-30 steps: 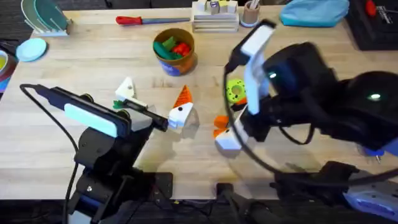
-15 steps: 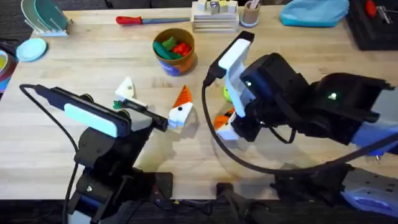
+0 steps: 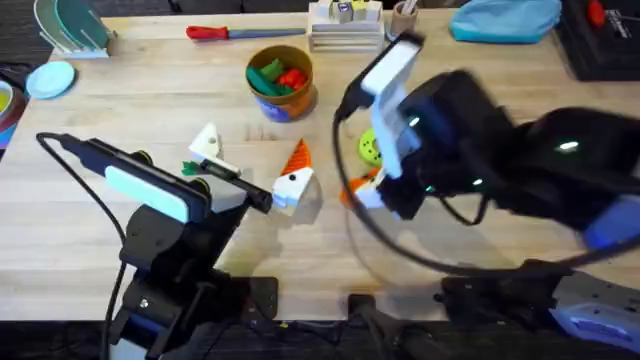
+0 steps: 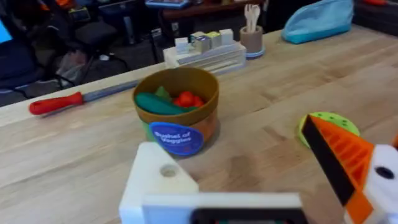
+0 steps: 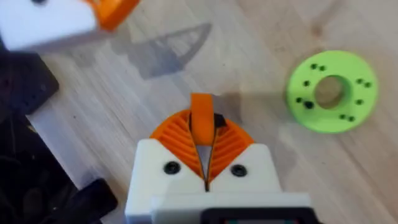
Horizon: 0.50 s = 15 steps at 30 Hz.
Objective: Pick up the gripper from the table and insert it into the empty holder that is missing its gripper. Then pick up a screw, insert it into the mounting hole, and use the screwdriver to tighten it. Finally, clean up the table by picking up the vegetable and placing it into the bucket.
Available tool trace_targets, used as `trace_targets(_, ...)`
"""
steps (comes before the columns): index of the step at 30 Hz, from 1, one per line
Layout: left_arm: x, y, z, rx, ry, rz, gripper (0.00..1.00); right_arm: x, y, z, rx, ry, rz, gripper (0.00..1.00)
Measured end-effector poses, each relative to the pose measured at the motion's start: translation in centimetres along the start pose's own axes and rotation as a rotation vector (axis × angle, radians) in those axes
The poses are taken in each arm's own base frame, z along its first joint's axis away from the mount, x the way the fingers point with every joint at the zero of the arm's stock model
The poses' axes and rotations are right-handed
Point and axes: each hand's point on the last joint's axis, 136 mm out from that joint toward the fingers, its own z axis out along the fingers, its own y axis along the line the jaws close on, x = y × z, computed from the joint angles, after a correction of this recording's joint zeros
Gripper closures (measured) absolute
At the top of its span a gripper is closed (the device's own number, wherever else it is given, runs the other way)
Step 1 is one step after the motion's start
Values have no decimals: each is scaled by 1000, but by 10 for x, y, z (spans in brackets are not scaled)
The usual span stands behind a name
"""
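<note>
While the right hand (image 5: 201, 127) has its white fingers pressed together on the gripper (image 5: 200, 112), the small orange block stands pinched between the ribbed pads with only a narrow part of it caught, just above the bench (image 5: 261, 37) and near the green disc (image 5: 329, 92). That thin hold is the main risk: I judge that any quick swing or twist of the arm could let the block pivot or slip out, and it could then drop beside the disc, where regrasping is awkward. The left hand (image 3: 250, 160) waits with its fingers spread wide apart, one carrying an orange pad (image 4: 348, 162) and the other a bare white finger (image 4: 158, 180) with a hole in it, which looks like the empty holder. Seating the block there calls for close alignment; if it arrives tilted it may jam at the mouth or push the bare finger aside. Both arms are close together over the middle of the bench, so a careless approach could also knock the two hands against each other. Farther back, the bucket (image 3: 281, 82), already holding green and red pieces, and the screwdriver (image 3: 235, 32) lie well apart from this exchange and seem out of harm's way.
</note>
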Motion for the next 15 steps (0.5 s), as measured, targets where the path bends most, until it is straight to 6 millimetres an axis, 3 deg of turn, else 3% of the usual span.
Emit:
trace_targets(6, -5, -27, -2, 157, -26, 2, 8, -47, -45, -60, 119, -248, 126, 992)
trace_targets(9, -9, -48, -7, 285, -42, 5, 8, -60, -69, -87, 145, -363, 236, 992)
trace_targets(12, -11, -69, -15, 414, -54, 7, 8, -59, -79, -94, 103, -391, 340, 992)
trace_targets(15, -12, -88, -25, 537, -63, 8, 8, -61, -79, -87, -7, -387, 430, 992)
